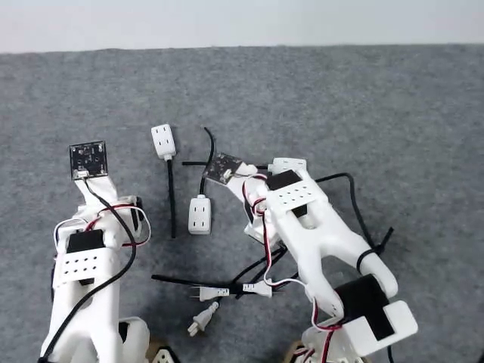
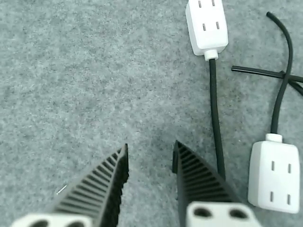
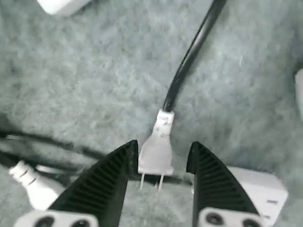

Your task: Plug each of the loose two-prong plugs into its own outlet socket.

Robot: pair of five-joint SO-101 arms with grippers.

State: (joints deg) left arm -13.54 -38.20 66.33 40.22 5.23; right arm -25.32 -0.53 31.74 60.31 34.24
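Plug [image 3: 156, 156] lying inside spread right tool [image 3: 163, 145], unclamped, left tool [image 2: 150, 145] parted, holding nothing

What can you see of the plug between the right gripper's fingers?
The plug is white, smooth like plastic, with a flat body, two thin metal prongs and a short white collar running into a black cord. It is plugged into nothing and sits over the grey carpet between the open fingers of the right gripper, prongs pointing back toward the wrist. One finger is very close to its side; contact cannot be told.
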